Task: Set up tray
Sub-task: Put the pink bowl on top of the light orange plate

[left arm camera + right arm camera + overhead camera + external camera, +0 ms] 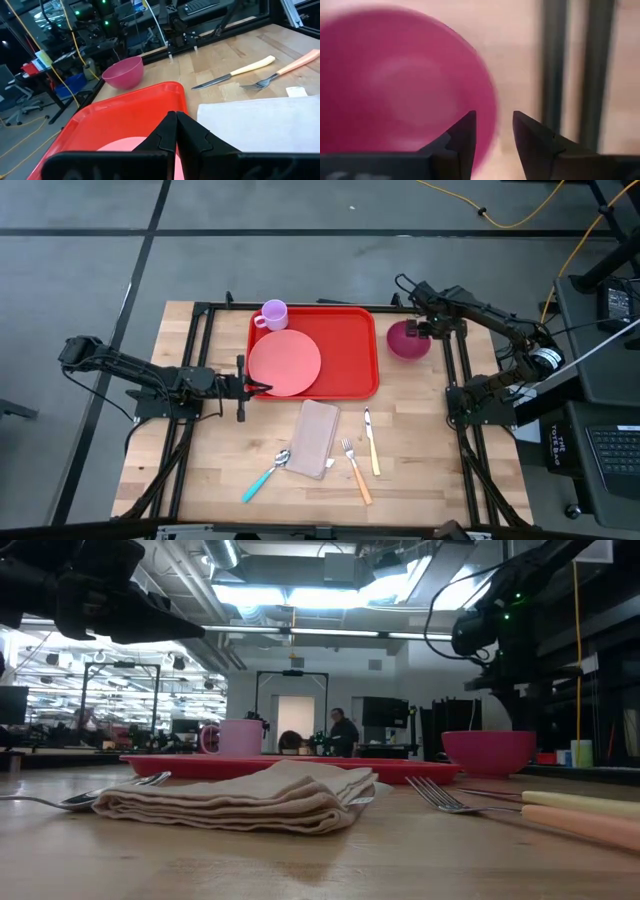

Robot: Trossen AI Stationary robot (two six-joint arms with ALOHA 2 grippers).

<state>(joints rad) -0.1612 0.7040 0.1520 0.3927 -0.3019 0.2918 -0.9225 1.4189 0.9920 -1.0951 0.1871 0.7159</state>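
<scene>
On the wooden table, left jaws closed beside the tray; right jaws open over bowl.

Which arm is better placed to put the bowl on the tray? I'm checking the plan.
Probably the right: its open end effector hovers over the bowl's rim beside the tray. The left end effector is shut at the plate.

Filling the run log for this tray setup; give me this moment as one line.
left gripper: shut near pink plate | right gripper: open over bowl rim | tray: holds plate, mug
</scene>
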